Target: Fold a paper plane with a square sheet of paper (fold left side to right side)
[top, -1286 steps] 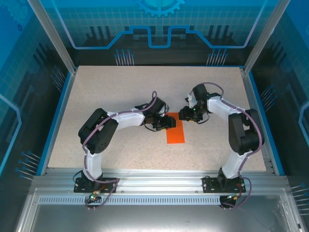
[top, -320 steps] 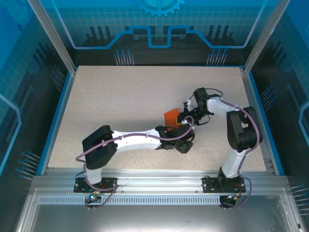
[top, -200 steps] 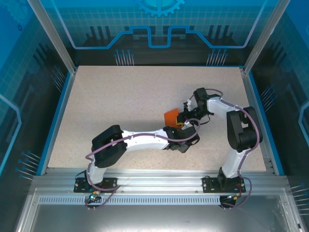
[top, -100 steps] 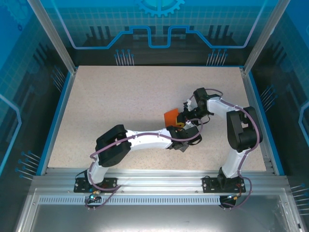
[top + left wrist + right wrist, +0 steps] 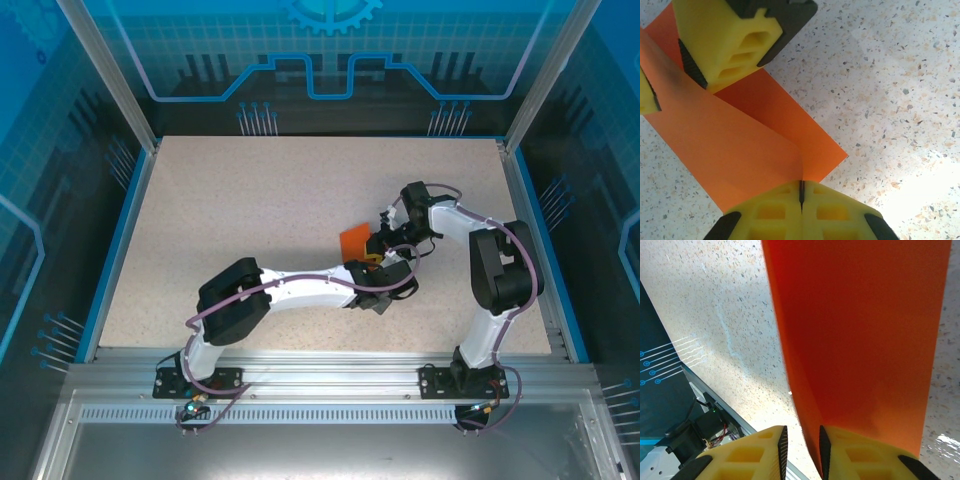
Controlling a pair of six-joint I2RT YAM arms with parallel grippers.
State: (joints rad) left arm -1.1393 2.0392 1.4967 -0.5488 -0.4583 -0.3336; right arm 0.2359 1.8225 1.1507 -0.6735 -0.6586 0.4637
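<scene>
Table (image 5: 250, 200): speckled beige top with blue edging.
Left arm (image 5: 300, 288): reached in from 7 o'clock toward the table's centre.
Right arm (image 5: 470, 225): bent in from 4 o'clock.
Square sheet of paper (image 5: 740, 145): orange-red, lay near centre, slightly toward 3 o'clock. Its lower layer was flat and its upper layer curled up.
Left gripper (image 5: 801, 187): sat at the sheet's 5 o'clock, jaws pressed together and pinching the upper layer's edge.
Right gripper (image 5: 802, 435): sat at the sheet's 3 o'clock, jaws narrowly apart. The raised flap stood in the gap against one pad.
</scene>
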